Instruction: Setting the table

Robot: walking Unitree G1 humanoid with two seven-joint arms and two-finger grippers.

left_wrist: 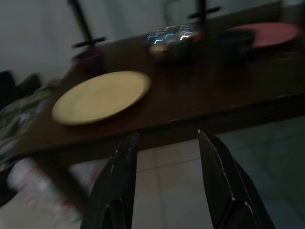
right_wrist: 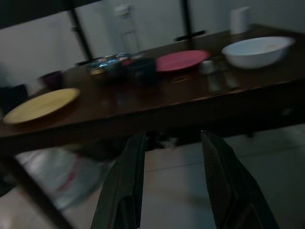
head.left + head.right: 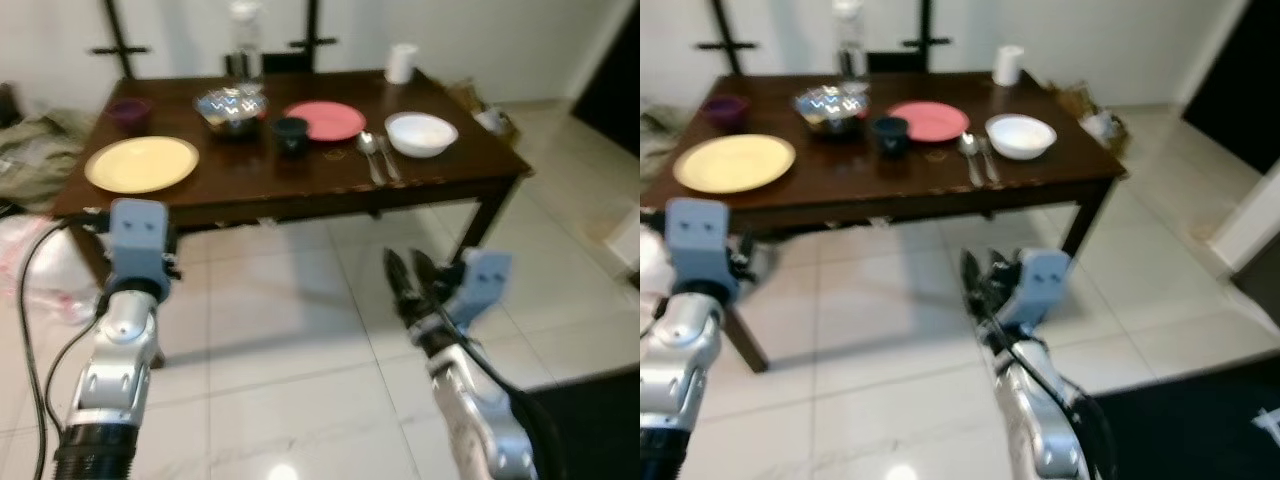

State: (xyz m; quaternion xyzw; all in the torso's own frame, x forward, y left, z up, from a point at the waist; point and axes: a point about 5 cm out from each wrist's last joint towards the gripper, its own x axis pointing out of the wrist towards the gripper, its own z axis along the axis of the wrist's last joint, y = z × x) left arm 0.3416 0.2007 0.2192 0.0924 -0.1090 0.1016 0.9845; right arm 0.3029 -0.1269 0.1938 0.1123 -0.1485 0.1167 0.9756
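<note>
Approach phase: both arms up short of the table [image 3: 300,185], nothing held. Left gripper [image 1: 167,183] jaws apart, yellow plate [image 1: 101,95] just ahead. Right gripper [image 2: 171,183] jaws apart, white bowl [image 2: 257,50] and a spoon and fork beyond. Next, I reckon: step closer, reach over the edge.

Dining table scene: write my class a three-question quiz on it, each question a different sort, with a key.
1. True or false: the yellow plate lies at the table's left end.
2. Which dish sits nearest the spoon? A red plate B white bowl C purple cup
3. Are the left gripper and right gripper holding anything?

Key: 1 true. 2 B. 3 No, both open, over the floor short of the table.
</note>
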